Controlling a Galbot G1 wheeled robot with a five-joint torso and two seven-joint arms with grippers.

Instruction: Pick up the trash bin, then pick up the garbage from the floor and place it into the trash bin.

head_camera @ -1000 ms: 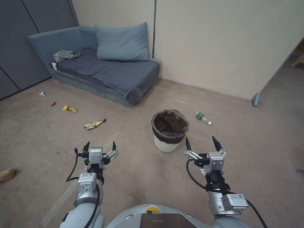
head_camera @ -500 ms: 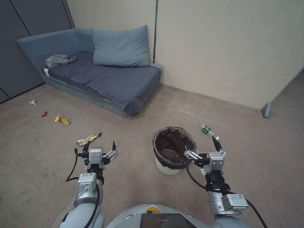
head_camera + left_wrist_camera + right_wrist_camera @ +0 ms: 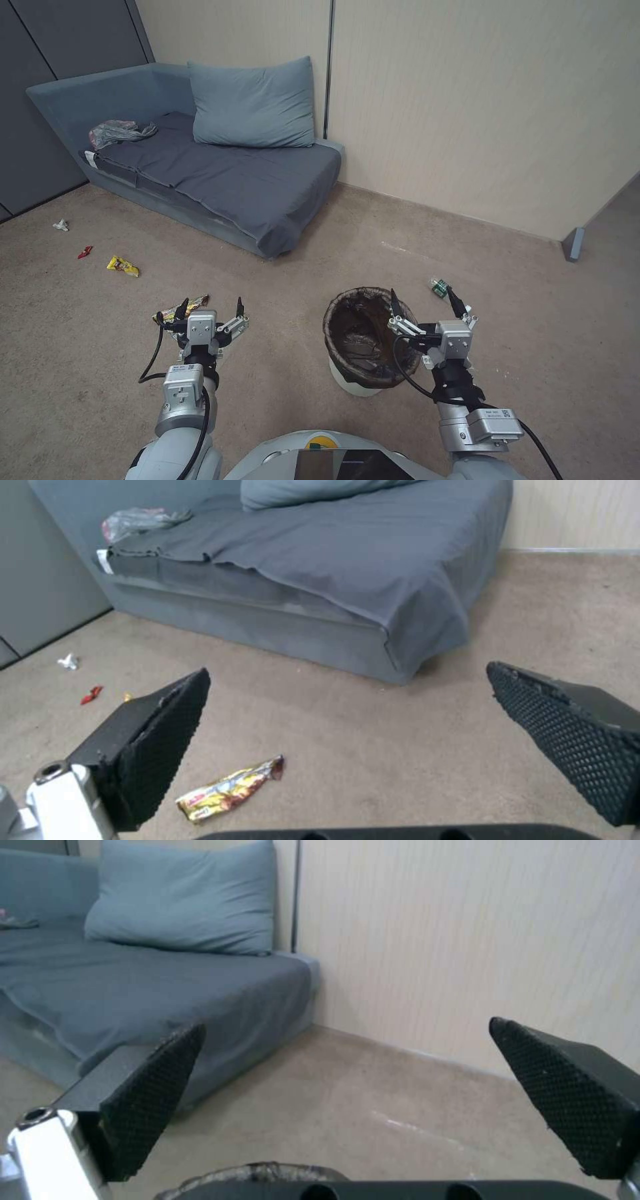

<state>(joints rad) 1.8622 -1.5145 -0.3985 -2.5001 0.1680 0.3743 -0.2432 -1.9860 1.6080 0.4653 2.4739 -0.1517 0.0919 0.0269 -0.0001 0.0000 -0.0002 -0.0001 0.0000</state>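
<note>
Above the trash bin (image 3: pixel 363 333) rim hangs the right claw (image 3: pixel 425 303), spread wide; left claw (image 3: pixel 211 307) likewise wide.

No text can be read. Small white labels with dark square codes sit on the left arm's wrist block (image 3: pixel 179 368) and the right arm's wrist block (image 3: pixel 501 414), their print too fine to make out. The yellow snack wrapper (image 3: pixel 227 790) carries red lettering, also illegible.

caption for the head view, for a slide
Right gripper, open, above the trash bin's rim; left gripper, open, above carpet near a yellow wrapper.
</note>
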